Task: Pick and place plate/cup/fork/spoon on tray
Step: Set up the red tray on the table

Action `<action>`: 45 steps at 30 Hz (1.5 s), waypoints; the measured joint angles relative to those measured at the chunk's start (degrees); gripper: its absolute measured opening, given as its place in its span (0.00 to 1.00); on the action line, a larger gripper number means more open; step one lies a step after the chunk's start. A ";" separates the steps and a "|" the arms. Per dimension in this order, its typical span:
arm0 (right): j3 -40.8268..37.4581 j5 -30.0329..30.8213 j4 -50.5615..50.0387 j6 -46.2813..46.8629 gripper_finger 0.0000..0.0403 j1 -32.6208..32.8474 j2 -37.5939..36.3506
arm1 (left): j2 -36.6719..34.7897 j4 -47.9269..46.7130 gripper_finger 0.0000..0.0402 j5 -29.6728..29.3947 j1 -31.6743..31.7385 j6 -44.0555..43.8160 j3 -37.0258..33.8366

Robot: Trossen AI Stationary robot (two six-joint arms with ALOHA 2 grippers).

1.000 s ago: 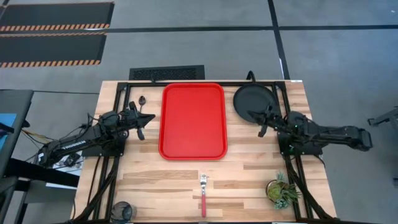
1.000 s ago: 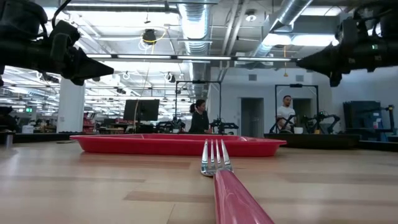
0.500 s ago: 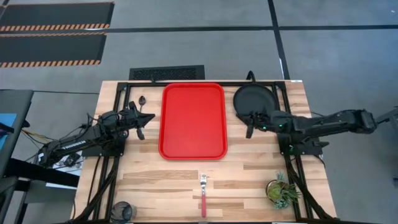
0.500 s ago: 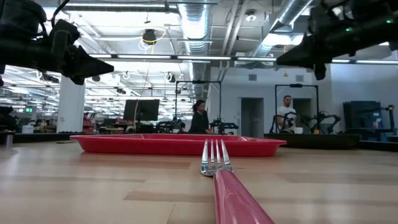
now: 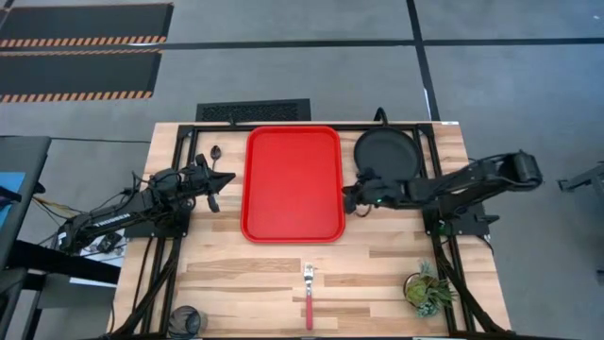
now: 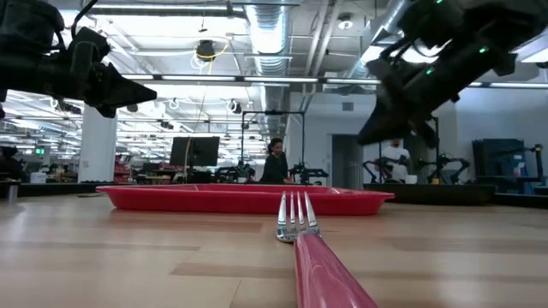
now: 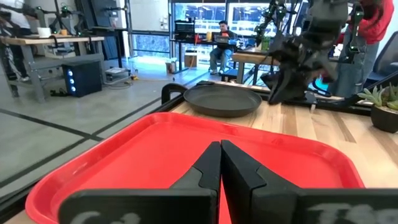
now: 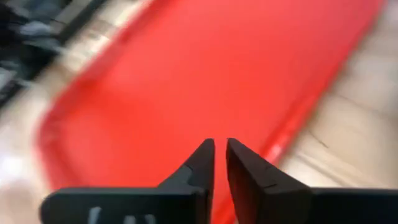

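Observation:
The red tray lies mid-table. The dark plate rests flat to its right, and the spoon lies to its left, near the far edge. The red-handled fork lies near the front edge, tines toward the tray. The cup stands at the near left corner. My right gripper hangs over the tray's right rim, tipped downward, its fingers a narrow gap apart with nothing between them. My left gripper is shut and waits left of the tray.
A small potted plant stands at the near right. Black frame bars run along the table's far edge and down both sides. Bare wood lies between the tray and the fork. People and workbenches show in the room beyond.
My right gripper has swung toward the table's left, from beside the plate's near edge to the tray's right rim. The arm has stretched out and the gripper has tipped downward and rolled. Plate, tray, fork and left arm have kept still.

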 joint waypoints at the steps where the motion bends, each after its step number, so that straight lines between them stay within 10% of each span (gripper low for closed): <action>1: 1.06 0.87 -1.83 1.47 0.20 -0.14 1.60 | -0.02 0.01 0.00 0.00 0.00 0.05 -0.01; 16: 8.74 2.49 -3.15 9.28 0.41 -6.58 19.28 | -0.02 1.29 0.00 0.06 0.00 1.58 -0.01; 45: 16.10 2.07 -2.26 10.56 0.10 -7.96 28.26 | -0.02 -0.81 0.00 1.05 -0.02 3.21 1.31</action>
